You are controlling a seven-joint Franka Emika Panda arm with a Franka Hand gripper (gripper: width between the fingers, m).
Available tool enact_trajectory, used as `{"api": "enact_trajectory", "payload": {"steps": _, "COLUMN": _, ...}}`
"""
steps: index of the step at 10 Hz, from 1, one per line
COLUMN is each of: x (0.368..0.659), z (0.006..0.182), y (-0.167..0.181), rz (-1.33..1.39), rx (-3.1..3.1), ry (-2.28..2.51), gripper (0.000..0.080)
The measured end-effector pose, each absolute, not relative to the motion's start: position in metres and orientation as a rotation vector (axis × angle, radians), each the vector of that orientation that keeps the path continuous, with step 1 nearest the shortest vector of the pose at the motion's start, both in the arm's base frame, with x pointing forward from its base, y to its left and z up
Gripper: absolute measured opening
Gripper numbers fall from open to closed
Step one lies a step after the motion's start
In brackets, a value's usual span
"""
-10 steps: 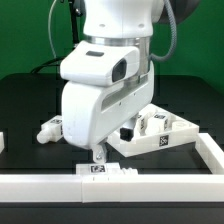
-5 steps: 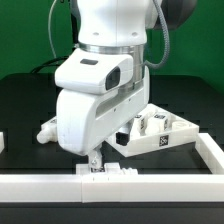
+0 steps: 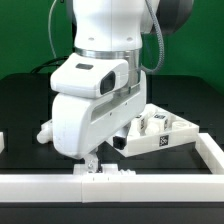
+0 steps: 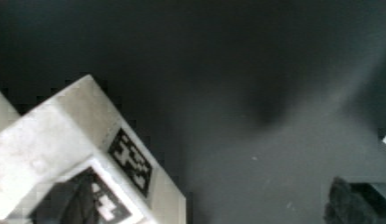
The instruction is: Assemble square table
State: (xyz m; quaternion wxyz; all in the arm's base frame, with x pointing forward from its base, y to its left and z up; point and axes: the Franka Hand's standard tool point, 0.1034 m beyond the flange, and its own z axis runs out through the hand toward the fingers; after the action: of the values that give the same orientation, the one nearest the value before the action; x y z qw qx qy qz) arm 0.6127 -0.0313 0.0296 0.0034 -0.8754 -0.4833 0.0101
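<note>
So the gripper [image 3: 91, 160] hangs low with its jaws spread wide and nothing between them, off to the exterior view's left of the square tabletop [image 3: 165, 138]. It's just above a white tagged part [image 3: 100, 172] lying against the border bar [image 3: 40, 186]. The tabletop sits on the black desk [image 3: 20, 110] and shows black-and-white square tags on its side. A loose leg [image 3: 46, 131] lies further out on that same side. The wrist view catches a white tagged piece [image 4: 65, 140], patterns too blurry to read.
</note>
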Motion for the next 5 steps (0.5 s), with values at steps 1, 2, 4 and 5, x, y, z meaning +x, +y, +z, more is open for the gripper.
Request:
{"api": "enact_trajectory", "payload": {"steps": 1, "x": 0.612, "z": 0.029, "y": -0.033, "rz": 0.031, "rx": -2.748, "ry": -1.512, "gripper": 0.065}}
{"api": "enact_trajectory", "payload": {"steps": 2, "x": 0.611, "z": 0.029, "y": -0.033, "rz": 0.008, "rx": -2.756, "ry": -1.515, "gripper": 0.065}}
{"api": "enact_trajectory", "payload": {"steps": 4, "x": 0.606, "z": 0.028, "y": -0.035, "rz": -0.044, "rx": -2.776, "ry": -1.519, "gripper": 0.065}}
{"api": "enact_trajectory", "payload": {"steps": 5, "x": 0.599, "z": 0.027, "y": -0.039, "rz": -0.043, "rx": -2.783, "ry": -1.515, "gripper": 0.065}}
